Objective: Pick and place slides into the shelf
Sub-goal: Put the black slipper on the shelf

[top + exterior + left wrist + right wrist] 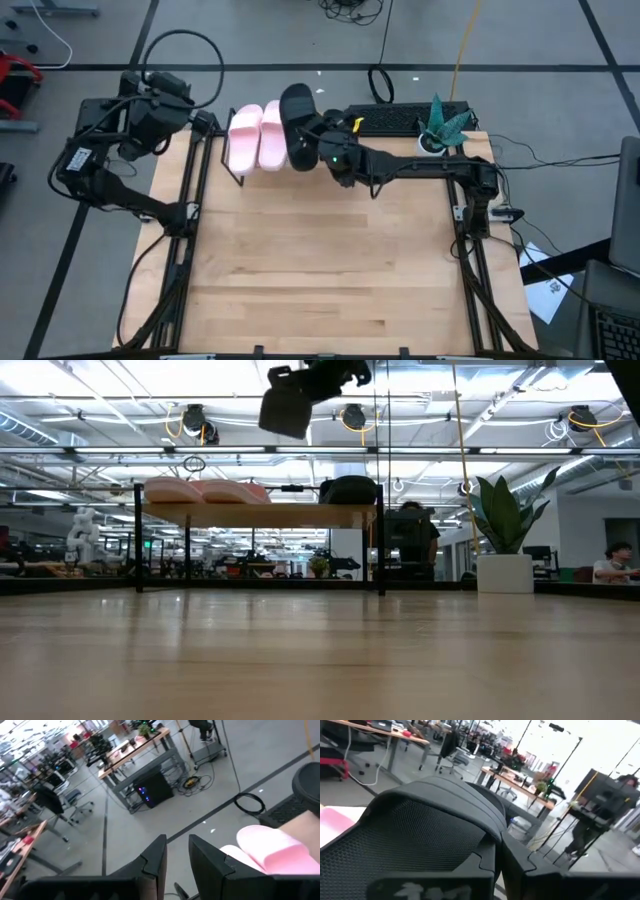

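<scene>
Two pale pink slides (258,136) lie side by side on the left part of the shelf (250,516); one also shows in the left wrist view (270,851). One black slide (350,490) rests on the shelf's right end. My right gripper (317,136) is shut on the other black slide (297,125), which it holds in the air over the gap beside the pink pair. In the low view that slide (285,408) hangs high above the shelf. My left gripper (177,847) waits to the left of the shelf with its fingers a little apart, touching nothing. My right gripper holds the black slide by its right side, where the strap (492,832) meets the sole, about mid-length. It is pinched between the two fingers, which come level from the table's right and lie across the slide. The slide is lifted clear above the shelf.
A potted plant (440,125) and a dark keyboard (400,118) stand at the far edge, right of the shelf. The wide wooden tabletop (320,270) stretches toward the near edge. People and desks show in the room beyond.
</scene>
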### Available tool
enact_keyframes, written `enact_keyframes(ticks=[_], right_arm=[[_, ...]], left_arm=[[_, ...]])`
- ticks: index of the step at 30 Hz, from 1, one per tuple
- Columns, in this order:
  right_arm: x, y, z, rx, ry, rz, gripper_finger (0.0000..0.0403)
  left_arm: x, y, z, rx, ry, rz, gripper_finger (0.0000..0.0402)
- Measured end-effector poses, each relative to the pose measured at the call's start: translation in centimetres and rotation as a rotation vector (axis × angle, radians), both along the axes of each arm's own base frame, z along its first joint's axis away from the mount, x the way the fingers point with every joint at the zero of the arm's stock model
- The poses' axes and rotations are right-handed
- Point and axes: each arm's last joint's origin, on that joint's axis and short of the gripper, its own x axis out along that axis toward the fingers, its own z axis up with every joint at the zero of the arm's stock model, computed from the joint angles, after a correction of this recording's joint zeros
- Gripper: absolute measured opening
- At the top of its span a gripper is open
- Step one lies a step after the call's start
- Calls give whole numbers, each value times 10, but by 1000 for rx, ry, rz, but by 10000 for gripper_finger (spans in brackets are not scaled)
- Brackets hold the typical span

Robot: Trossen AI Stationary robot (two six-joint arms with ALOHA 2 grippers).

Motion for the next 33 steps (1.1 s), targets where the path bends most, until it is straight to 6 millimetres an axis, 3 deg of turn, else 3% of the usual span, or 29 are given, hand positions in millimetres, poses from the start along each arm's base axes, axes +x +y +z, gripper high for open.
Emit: enact_keyframes(ticks=[13, 20, 33], right_arm=[[0, -43, -30, 154, -52, -23, 0], [4, -47, -38, 196, -100, -15, 0], [9, -48, -62, 229, -35, -54, 0]], left_arm=[[-7, 9, 1, -2, -31, 86, 85], [-7, 11, 1, -4, -36, 102, 85], [-7, 11, 1, -3, -29, 100, 85]])
